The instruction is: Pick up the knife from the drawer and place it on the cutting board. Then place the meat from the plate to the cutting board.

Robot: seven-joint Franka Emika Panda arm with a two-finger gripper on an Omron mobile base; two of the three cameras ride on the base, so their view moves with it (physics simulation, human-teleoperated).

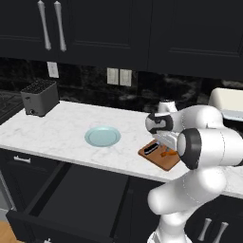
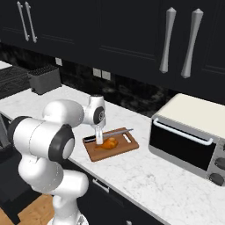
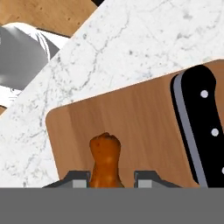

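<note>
The reddish-brown cutting board [image 2: 119,150] [image 1: 164,163] [image 3: 140,109] lies at the counter's front edge. On it rests the knife [image 2: 115,132] [image 1: 151,150] [image 3: 202,127], its black handle toward the arm. Beside the knife lies the orange-brown meat [image 2: 110,142] [image 1: 167,153] [image 3: 105,157]. My gripper [image 2: 99,140] [image 3: 112,178] points down over the drumstick's thin end, open, with the bone between its fingertips and a small gap on one side. The pale blue-green plate [image 1: 102,136] stands bare to the left. Below the counter the wide black drawer [image 1: 80,194] is pulled out.
A dark grey toaster [image 1: 40,97] [image 2: 44,79] sits at the back left of the marble counter. A cream toaster oven [image 2: 189,132] stands right of the board. Dark wall cabinets hang overhead. The open drawer juts out to the left of the base.
</note>
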